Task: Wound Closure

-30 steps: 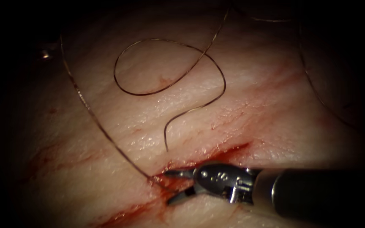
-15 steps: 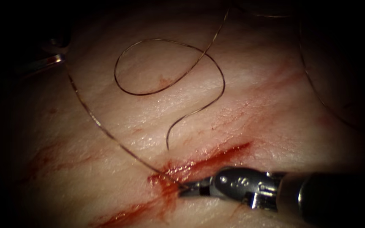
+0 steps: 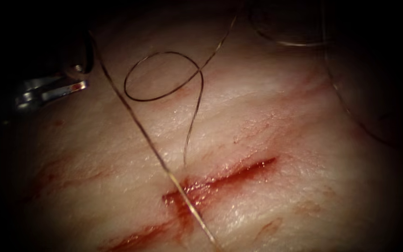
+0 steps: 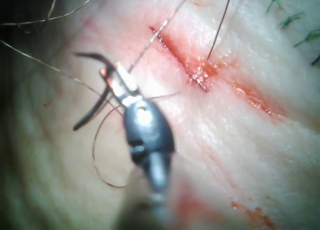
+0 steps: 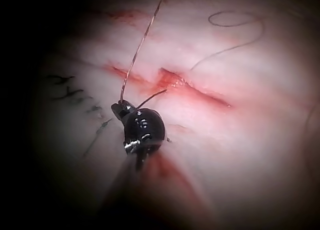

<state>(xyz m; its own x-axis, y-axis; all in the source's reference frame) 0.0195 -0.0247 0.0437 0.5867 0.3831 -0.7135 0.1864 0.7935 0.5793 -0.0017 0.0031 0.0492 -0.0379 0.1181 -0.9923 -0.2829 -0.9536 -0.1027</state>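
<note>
Two tools hold: the left tool [image 4: 117,79] is clamped mid-curve on the stiff, slippery needle [image 4: 95,97], clear of the tissue [image 3: 281,186], while the right tool [image 5: 120,108] pinches limp thread [image 3: 155,149] running taut from its tips across the cut [image 3: 220,179].

The thread [image 3: 164,165] runs off the endoscope view's lower edge; the left pincer [image 3: 73,86] lies half in shadow.

Pale pink tissue [image 3: 304,154] streaked with red fluid [image 3: 220,179]; dark brown thread [image 3: 164,74]; dark curved needle [image 4: 95,97]; silver left pincer [image 4: 119,78].
</note>
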